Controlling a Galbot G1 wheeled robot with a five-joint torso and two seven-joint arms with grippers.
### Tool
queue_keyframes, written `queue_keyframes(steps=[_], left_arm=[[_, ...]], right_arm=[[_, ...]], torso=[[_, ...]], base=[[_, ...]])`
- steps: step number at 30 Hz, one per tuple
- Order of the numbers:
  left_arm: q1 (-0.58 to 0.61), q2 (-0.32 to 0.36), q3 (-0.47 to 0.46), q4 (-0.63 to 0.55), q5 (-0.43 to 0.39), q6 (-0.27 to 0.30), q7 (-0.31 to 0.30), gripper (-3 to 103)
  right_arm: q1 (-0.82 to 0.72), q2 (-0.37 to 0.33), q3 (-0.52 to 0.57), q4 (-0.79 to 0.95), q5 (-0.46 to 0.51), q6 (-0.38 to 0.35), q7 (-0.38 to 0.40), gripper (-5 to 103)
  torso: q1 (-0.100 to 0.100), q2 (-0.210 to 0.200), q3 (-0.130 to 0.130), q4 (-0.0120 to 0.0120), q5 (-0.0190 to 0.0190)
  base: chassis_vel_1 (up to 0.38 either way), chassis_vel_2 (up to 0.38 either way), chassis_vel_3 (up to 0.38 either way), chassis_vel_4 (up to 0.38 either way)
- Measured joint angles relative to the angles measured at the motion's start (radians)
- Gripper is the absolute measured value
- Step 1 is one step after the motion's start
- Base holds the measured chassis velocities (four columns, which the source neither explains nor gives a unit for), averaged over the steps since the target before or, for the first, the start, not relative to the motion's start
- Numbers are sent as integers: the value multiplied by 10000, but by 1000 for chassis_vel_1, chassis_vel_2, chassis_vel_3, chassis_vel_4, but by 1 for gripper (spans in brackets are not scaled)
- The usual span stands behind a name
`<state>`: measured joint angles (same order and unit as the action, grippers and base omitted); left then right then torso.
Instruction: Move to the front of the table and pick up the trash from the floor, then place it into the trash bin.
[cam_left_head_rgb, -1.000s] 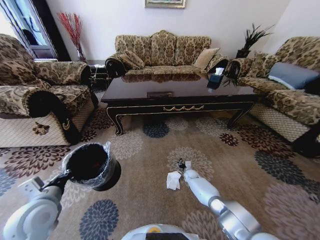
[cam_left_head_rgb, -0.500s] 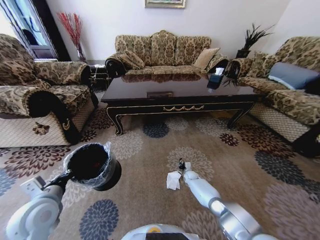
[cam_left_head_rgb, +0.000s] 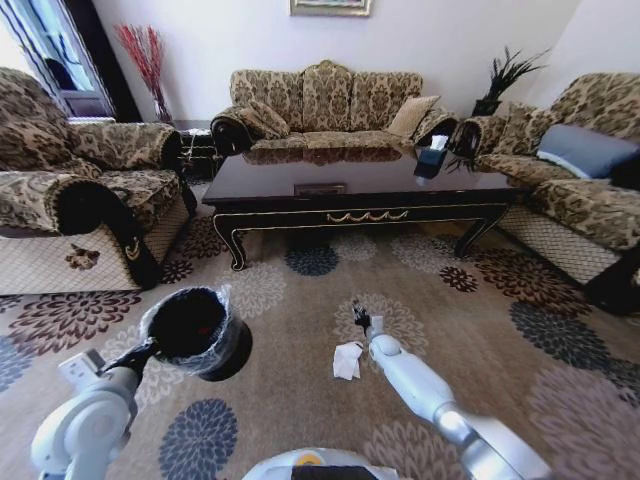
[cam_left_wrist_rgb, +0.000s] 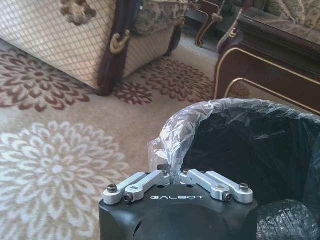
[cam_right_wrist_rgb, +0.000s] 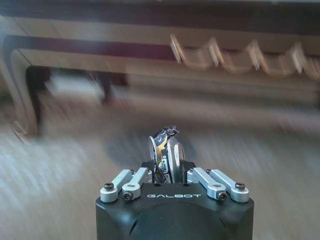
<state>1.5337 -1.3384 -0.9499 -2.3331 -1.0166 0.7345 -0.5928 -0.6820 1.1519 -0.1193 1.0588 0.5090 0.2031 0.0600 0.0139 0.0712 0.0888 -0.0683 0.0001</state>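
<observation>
Raised off the tissue (cam_left_head_rgb: 347, 360), right tool (cam_left_head_rgb: 358, 318) pinches a dark scrap (cam_right_wrist_rgb: 165, 150) between closed tips

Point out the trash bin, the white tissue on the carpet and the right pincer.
trash bin (cam_left_head_rgb: 200, 335): head view, bag-lined rim.
white tissue (cam_left_head_rgb: 347, 360): head view, its middle.
right pincer (cam_left_head_rgb: 361, 318): head view, fingertips shut on a small scrap.

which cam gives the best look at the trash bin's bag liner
The left wrist view: the liner fills it close up, crinkled over the bin's rim, pinched by the left gripper. The head view shows the trash bin whole but farther off.
</observation>
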Motion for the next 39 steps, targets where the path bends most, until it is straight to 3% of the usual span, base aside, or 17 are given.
queue_keyframes(steps=[4, 8, 12, 18, 25, 39], left_arm=[[-91, -45, 373, 89, -59, 3, -172, 3], [-354, -115, 977, 522, -44, 11, -238, 3], [-567, -33, 1200, 851, -49, 11, -236, 3], [-1001, 375, 1342, 1603, -158, 13, -186, 3], [-1981, 1031, 1329, 2533, -863, 13, -232, 3], [-2916, 1186, 1527, 2856, -988, 12, -256, 3]], right_arm=[[264, -461, -401, 1472, 496, 560, -333, 25], [1202, -950, -1394, 3594, 2667, 555, -381, 25], [1956, -1073, -2192, 4352, 3213, 530, -319, 25], [3361, -1179, -4051, 5243, 3266, 576, -423, 25], [4445, -276, -6146, 4743, 1933, 1004, -1098, 25], [4804, 55, -7270, 4381, 1405, 1357, -1723, 25]], torso=[[0, 0, 0, 5, 2], [0, 0, 0, 4, -2], [1, 0, 1, 4, -3], [1, 0, 1, 4, -6], [2, 0, 2, 5, -3], [2, 0, 1, 6, -3]], base=[[0, 0, 0, 0], [0, 0, 0, 0], [0, 0, 0, 0], [0, 0, 0, 0], [0, 0, 0, 0], [0, 0, 0, 0]])
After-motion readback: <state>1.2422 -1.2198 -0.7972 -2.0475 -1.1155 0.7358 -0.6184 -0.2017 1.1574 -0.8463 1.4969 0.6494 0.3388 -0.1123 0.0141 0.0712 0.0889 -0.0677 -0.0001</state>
